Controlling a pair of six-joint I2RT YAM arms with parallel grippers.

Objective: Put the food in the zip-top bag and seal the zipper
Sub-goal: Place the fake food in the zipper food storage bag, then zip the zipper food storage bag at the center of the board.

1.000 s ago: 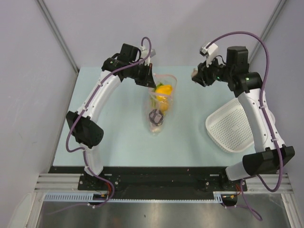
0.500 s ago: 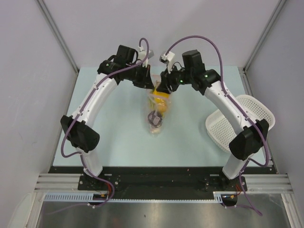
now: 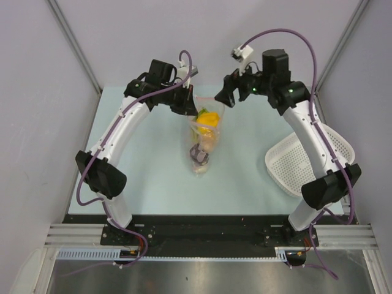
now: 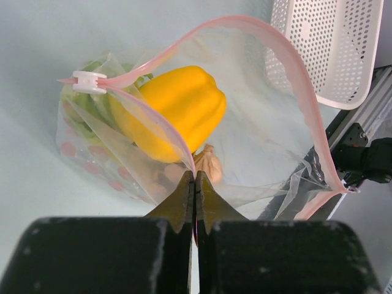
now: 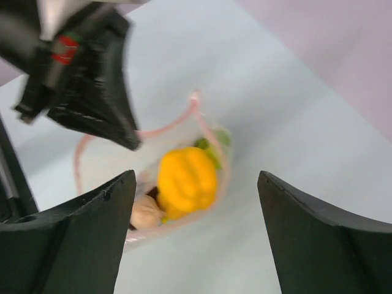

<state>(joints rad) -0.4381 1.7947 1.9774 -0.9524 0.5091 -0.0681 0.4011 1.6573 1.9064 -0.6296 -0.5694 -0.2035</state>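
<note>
The clear zip-top bag (image 3: 202, 162) lies on the table with its mouth open toward the far side. Inside are a yellow pepper-shaped food (image 4: 174, 110), a beige bulb (image 4: 209, 164), green leaves (image 4: 82, 104) and a dark purple piece (image 3: 199, 153). My left gripper (image 4: 195, 176) is shut on the pink zipper strip (image 4: 294, 67) and holds one rim up. A white slider (image 4: 89, 81) sits at the strip's left end. My right gripper (image 5: 196, 174) is open and empty, raised above the bag mouth; it also shows in the top view (image 3: 222, 98).
A white perforated basket (image 3: 300, 165) sits at the right of the table, next to the right arm, and also shows in the left wrist view (image 4: 324, 49). The left gripper's body shows in the right wrist view (image 5: 92, 104).
My right gripper swung in to the bag mouth, then pulled back up and to the right, open. The left gripper has stayed shut on the bag's rim.
</note>
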